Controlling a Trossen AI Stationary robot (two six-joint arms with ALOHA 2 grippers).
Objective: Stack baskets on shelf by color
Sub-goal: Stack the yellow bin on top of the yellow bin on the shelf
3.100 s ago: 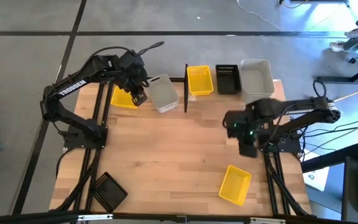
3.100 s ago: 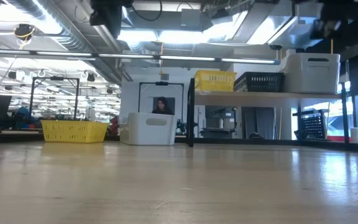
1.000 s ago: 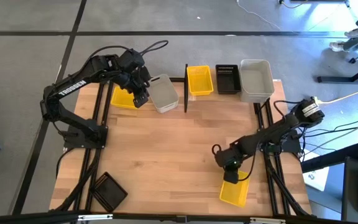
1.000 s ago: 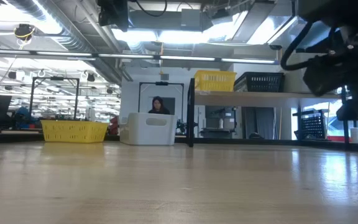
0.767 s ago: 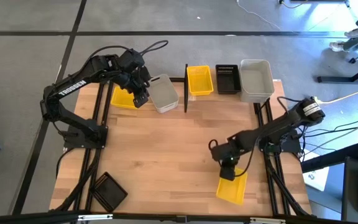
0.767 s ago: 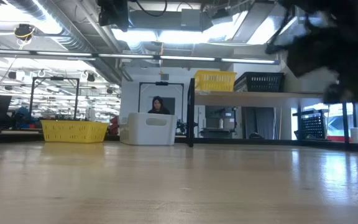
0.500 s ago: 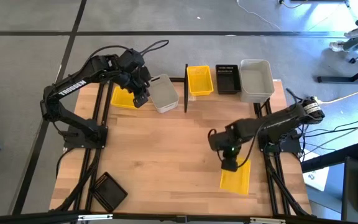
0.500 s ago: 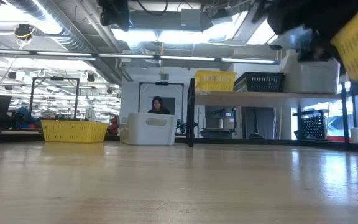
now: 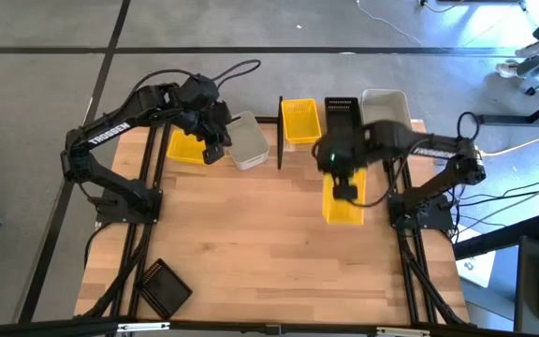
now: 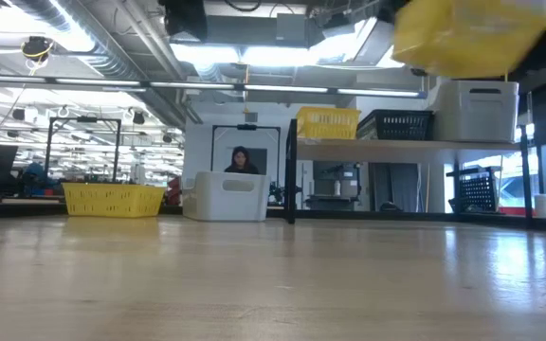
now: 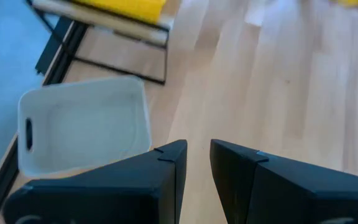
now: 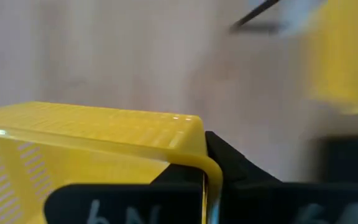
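High view: right gripper (image 9: pixel 342 190) carries a yellow basket (image 9: pixel 344 204) right of frame centre, below the shelf (image 9: pixel 344 142).
Its fingers are clamped shut on the basket's rim; on the shelf along the upper middle sit another yellow basket (image 9: pixel 299 121), a black basket (image 9: pixel 342 109) and a whitish basket (image 9: pixel 387 105). At upper left the left gripper (image 9: pixel 211 150) hovers between a third yellow basket (image 9: pixel 183 149) and a whitish-grey basket (image 9: pixel 247 139); a black basket (image 9: pixel 163 286) lies at lower left.

Low view: the held basket (image 10: pixel 467 36) hangs blurred at upper right, above the shelf (image 10: pixel 406 144).

Left wrist view: two dark fingers (image 11: pixel 166 174) stand slightly apart, holding nothing; the whitish-grey basket (image 11: pixel 82 130) lies left of them.

Right wrist view: the yellow rim (image 12: pixel 98 134) is pinched in the dark fingers (image 12: pixel 229 168) at the bottom.
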